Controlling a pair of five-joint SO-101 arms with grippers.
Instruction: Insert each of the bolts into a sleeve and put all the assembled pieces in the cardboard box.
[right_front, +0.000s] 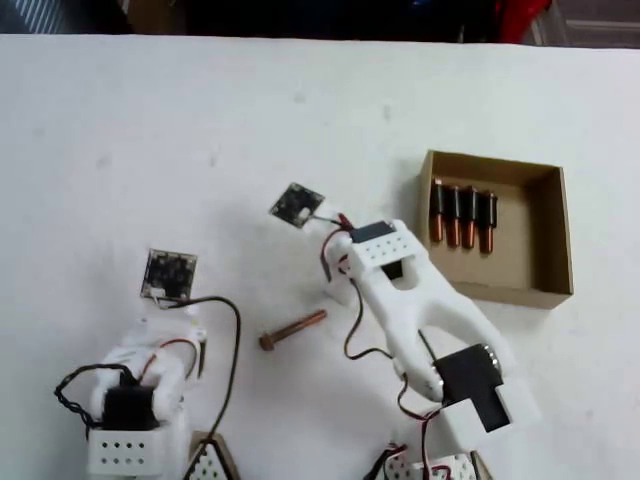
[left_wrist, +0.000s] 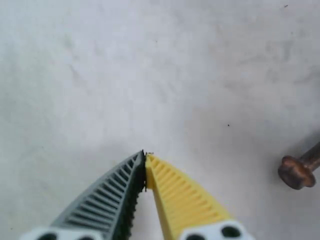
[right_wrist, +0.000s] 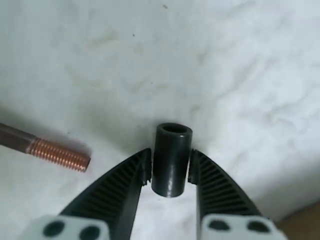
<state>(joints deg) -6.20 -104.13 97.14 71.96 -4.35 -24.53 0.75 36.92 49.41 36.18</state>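
Note:
A black sleeve (right_wrist: 171, 150) stands upright on the white table, and my right gripper (right_wrist: 170, 162) is shut on it, one finger on each side. A copper bolt (right_front: 293, 330) lies on the table between the two arms; its threaded end (right_wrist: 60, 154) points toward the sleeve, a short way off. My left gripper (left_wrist: 145, 156) is shut and empty, low over bare table, with the bolt's head (left_wrist: 298, 171) off to one side. The cardboard box (right_front: 545, 235) sits at the right and holds several assembled pieces (right_front: 463, 215) side by side.
The right arm (right_front: 420, 310) stretches from the near edge up and to the left, its gripper over the table left of the box. The left arm (right_front: 140, 385) sits at the near left with a black cable (right_front: 235, 350) looping beside it. The table's far edge runs along the top.

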